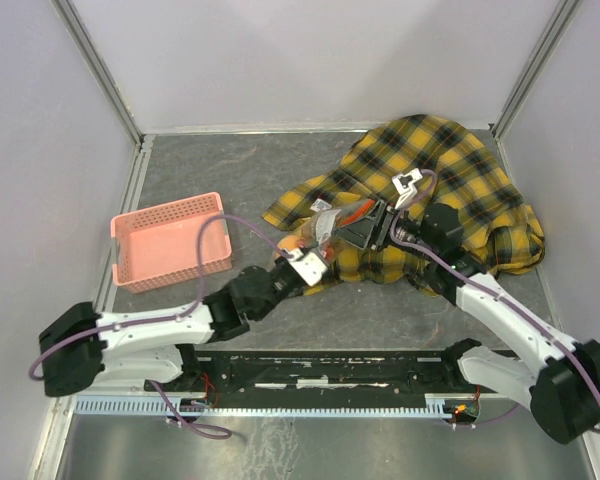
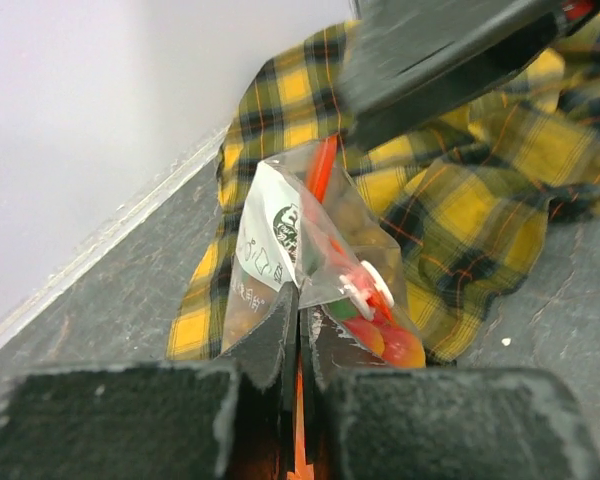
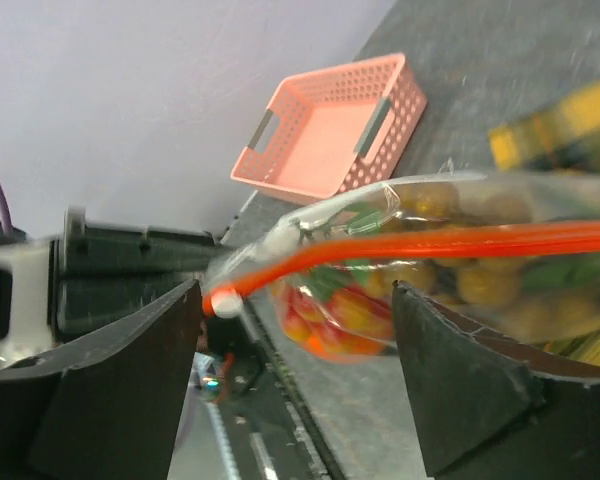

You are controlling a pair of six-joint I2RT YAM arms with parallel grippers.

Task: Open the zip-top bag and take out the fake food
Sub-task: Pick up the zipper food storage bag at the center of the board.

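Basket: pink basket (image 1: 175, 272), left of the work and well apart from it.
Left gripper (image 2: 298, 305): fingers together, clamped on the near-left end of the zip-top bag (image 2: 315, 245), at its orange zip strip (image 3: 460, 243).
Bag: mid-table, held above the plaid cloth (image 1: 460, 170), with the fake food (image 3: 340, 315) inside and the zip seemingly shut.
Axis: the strip runs near-left to far-right, from the left fingers into the right gripper's gap.
Right gripper (image 3: 295, 290): fingers wide apart, straddling the strip and gripping nothing.
Next: probably the right closes on the strip, being nearer its free length.
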